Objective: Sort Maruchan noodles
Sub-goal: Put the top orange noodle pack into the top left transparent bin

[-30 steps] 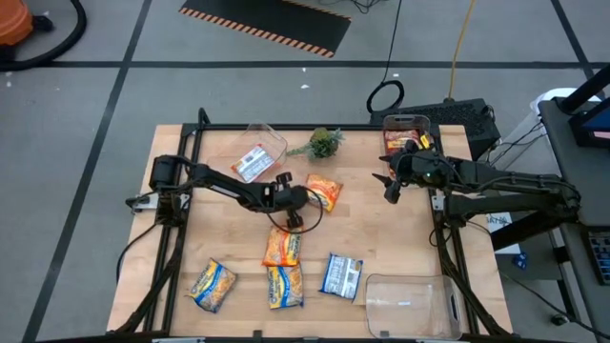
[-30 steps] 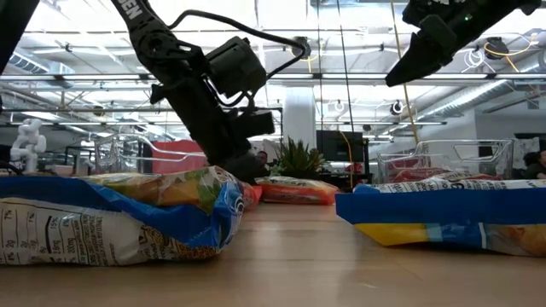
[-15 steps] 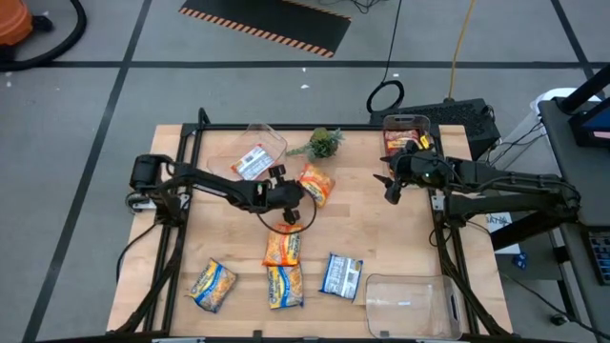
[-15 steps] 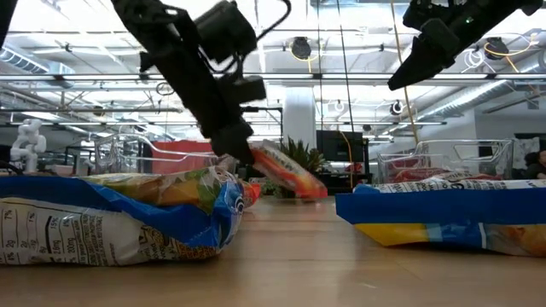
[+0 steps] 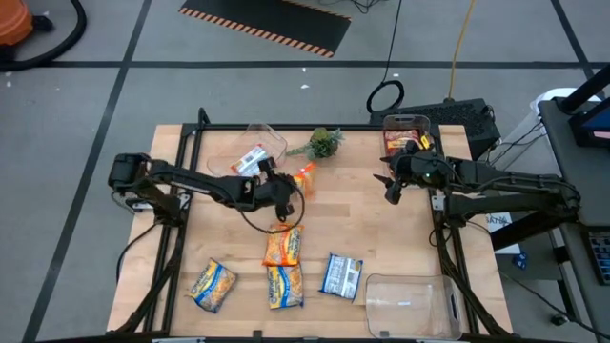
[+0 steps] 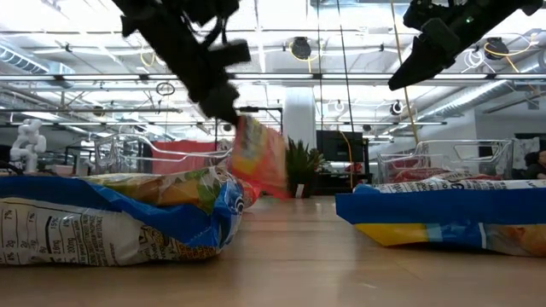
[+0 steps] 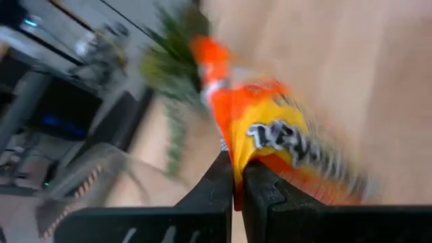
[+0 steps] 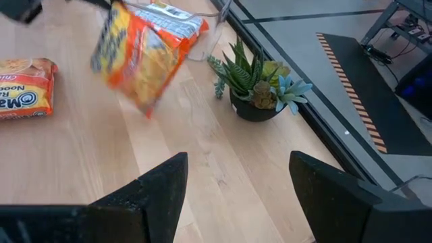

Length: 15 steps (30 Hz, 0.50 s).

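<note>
My left gripper [image 5: 292,184] is shut on an orange Maruchan noodle packet [image 5: 304,177], which hangs in the air over the table's middle, near the plant [image 5: 324,143]. The packet also shows in the low view [image 6: 258,158] and in the right wrist view [image 8: 145,57]. Several other packets lie flat near the front edge: an orange one [image 5: 282,246], two yellow-and-blue ones [image 5: 284,286] [image 5: 213,284] and a blue-white one [image 5: 340,274]. My right gripper [image 5: 389,189] waits open, high over the table's right side. My left gripper pinches one edge of the orange packet [image 7: 237,167] between its two fingertips [image 7: 223,177]. The fingers slant downward, coming from the table's left. The packet is lifted clear of the table and hangs below the fingers, nearly upright [image 6: 256,162].
A clear bin [image 5: 262,143] at the far left holds a red-and-white packet [image 5: 252,162]. Another bin [image 5: 404,133] at the far right holds a red packet. A third clear bin [image 5: 410,305] stands at the near right. The potted plant is at the far middle.
My left gripper has risen and drawn back toward the table's left edge with the orange packet. The packet lay flat on the table, then tipped up by its held edge, and now hangs clear and nearly upright.
</note>
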Tool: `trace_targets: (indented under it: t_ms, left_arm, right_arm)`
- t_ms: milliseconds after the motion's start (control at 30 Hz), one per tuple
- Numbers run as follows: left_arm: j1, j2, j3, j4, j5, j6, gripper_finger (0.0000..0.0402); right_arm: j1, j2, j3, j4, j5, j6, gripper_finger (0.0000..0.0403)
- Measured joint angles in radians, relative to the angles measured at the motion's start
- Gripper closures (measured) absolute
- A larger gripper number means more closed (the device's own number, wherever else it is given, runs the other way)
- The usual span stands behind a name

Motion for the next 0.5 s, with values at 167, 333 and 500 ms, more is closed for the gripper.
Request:
trace_targets:
  t_ms: [167,333,500]
  left_arm:
    - [0.02,-0.119,0.003,-0.066,-0.083,-0.032,0.0394]
    - [0.035,-0.222,0.003,-0.186,-0.18,-0.067,0.0394]
    - [0.075,-0.293,0.001,-0.319,-0.271,-0.155,0.0394]
  right_arm:
    - [0.0,0.0,0.0,-0.004,0.0,-0.002,0.0149]
    - [0.0,0.0,0.0,-0.008,0.0,-0.003,0.0149]
    - [0.0,0.0,0.0,-0.008,-0.001,0.001,0.0149]
